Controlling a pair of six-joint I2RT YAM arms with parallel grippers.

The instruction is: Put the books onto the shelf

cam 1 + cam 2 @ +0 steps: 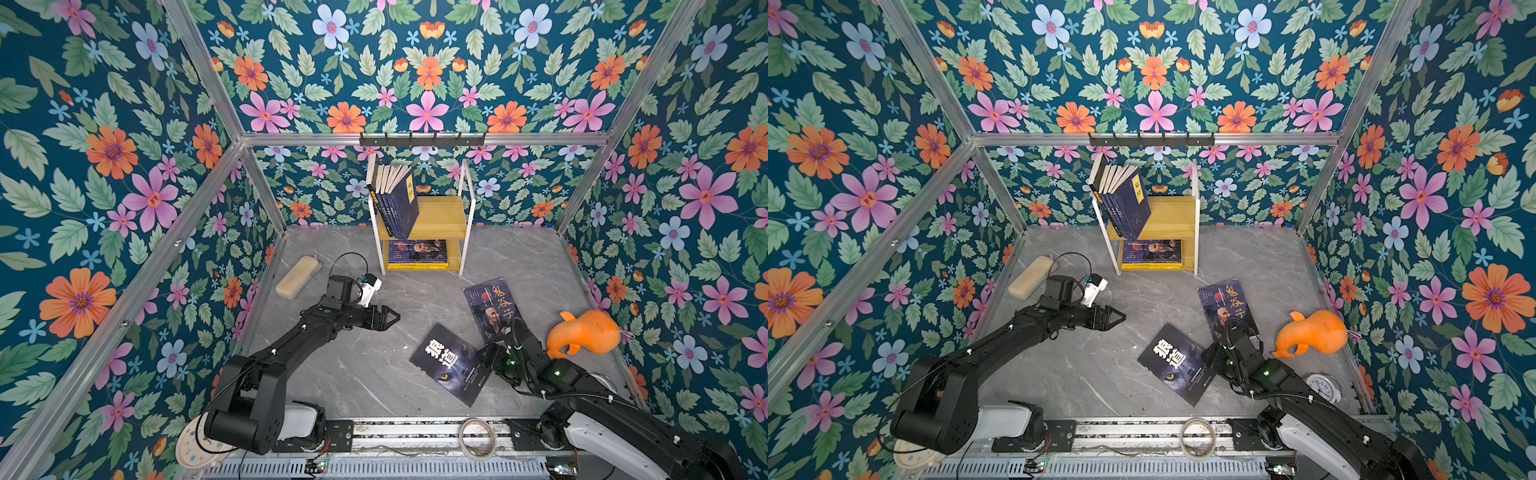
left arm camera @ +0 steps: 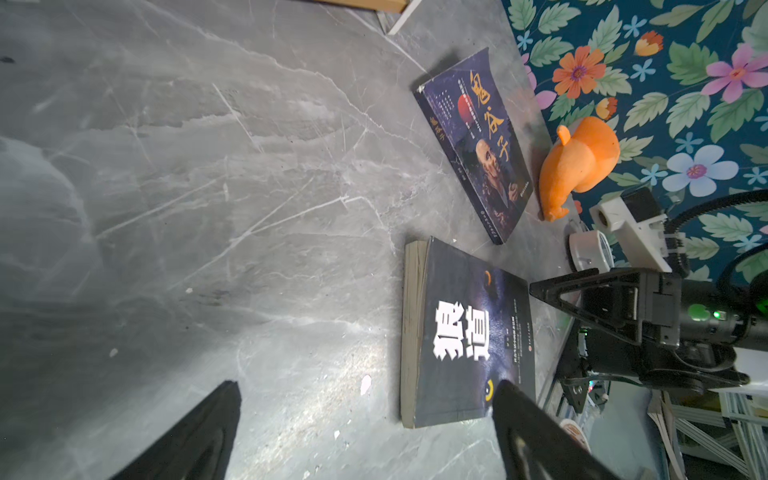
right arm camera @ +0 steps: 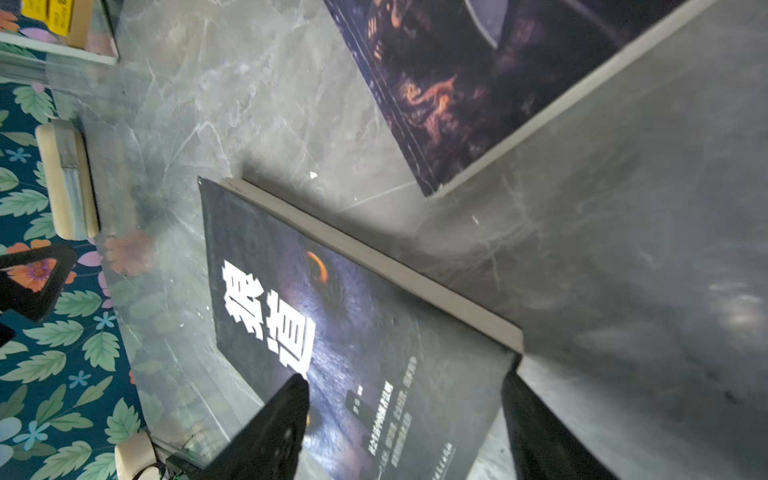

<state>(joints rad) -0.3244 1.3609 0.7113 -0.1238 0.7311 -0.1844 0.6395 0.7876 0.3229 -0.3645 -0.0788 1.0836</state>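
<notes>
The shelf (image 1: 440,216) stands at the back wall. Several navy books (image 1: 401,199) lean on its upper board and others lie flat (image 1: 417,251) on the lower one. Two books lie on the table: a dark one with white characters (image 1: 446,361) (image 2: 457,332) (image 3: 353,332) and a purple one with yellow characters (image 1: 490,305) (image 2: 478,141). My right gripper (image 1: 484,353) (image 3: 405,386) is open and low, straddling a near corner of the dark book, one finger over the cover. My left gripper (image 1: 395,318) (image 2: 368,399) hangs open and empty left of both books.
An orange plush toy (image 1: 584,332) sits at the right wall beside my right arm. A beige case (image 1: 297,276) lies at the left wall. A tape roll (image 1: 478,438) rests on the front rail, with an alarm clock (image 1: 1323,386) at the right front. A black hook rail (image 1: 422,139) hangs above the shelf.
</notes>
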